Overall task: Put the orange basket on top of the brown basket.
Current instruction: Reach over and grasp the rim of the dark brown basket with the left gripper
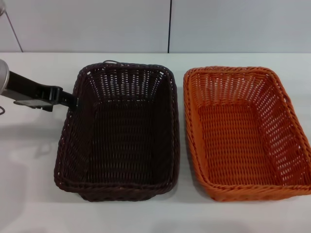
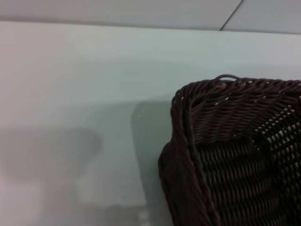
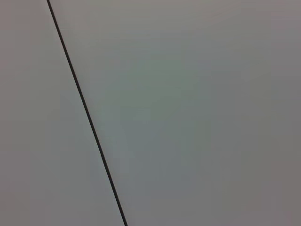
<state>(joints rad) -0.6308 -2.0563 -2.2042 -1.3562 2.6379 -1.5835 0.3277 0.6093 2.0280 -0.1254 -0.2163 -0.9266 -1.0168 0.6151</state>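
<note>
The brown basket (image 1: 119, 138) stands empty on the white table, left of centre in the head view. The orange basket (image 1: 240, 136) stands empty right beside it on the right, with a narrow gap between the two rims. My left gripper (image 1: 71, 100) reaches in from the left and is at the brown basket's left rim near its far corner. That corner also shows in the left wrist view (image 2: 235, 150). My right gripper is out of view; its wrist view shows neither basket.
The white table (image 1: 29, 170) runs left of and in front of the baskets. A pale wall with a dark vertical seam (image 1: 169, 26) stands behind. The right wrist view shows only a plain grey surface with a dark seam (image 3: 84, 108).
</note>
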